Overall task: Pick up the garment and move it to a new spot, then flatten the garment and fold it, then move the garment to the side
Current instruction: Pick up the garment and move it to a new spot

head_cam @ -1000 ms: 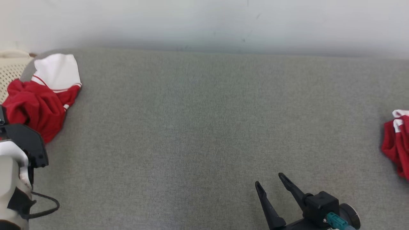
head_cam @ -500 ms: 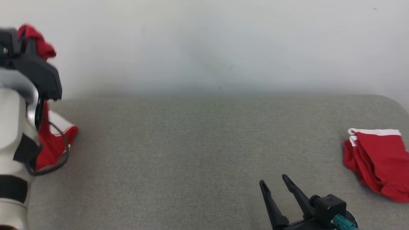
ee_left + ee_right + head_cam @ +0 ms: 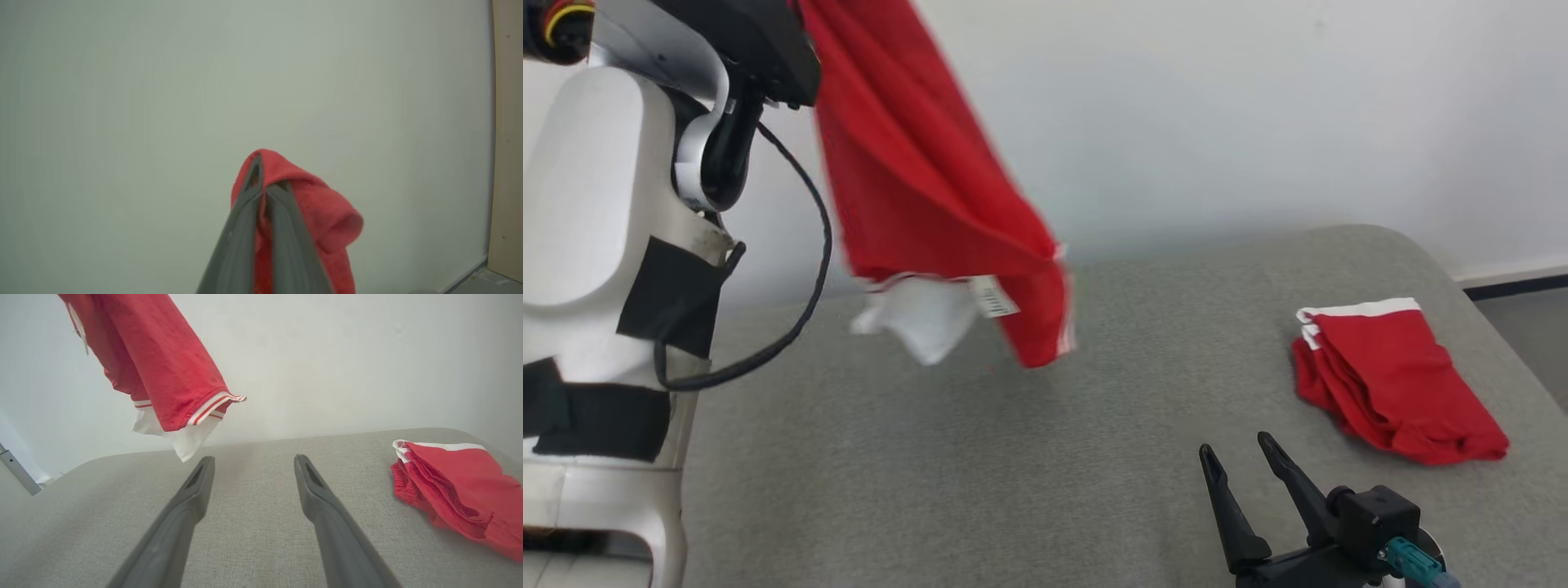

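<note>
The grey fabric-covered table (image 3: 1013,457) is stretching out beneath both arms, against a pale wall (image 3: 1217,122). The white left arm (image 3: 596,204) is standing raised high, with its wrist at the top of the head view and a black cable (image 3: 809,269) looping down from it. The red jersey (image 3: 915,163) is dangling from the left gripper (image 3: 267,173), clear of the table. Its white-trimmed end and label (image 3: 992,296) are hanging lowest, above and to the left of the right gripper (image 3: 1235,443). A second red garment (image 3: 1396,384) is lying folded on the table, near the right gripper's right side. The right gripper is hovering low over the table, fingers pointing forward, jaws spread wide and holding nothing. The left gripper's fingers are pinching tight on a fold of the jersey.
</note>
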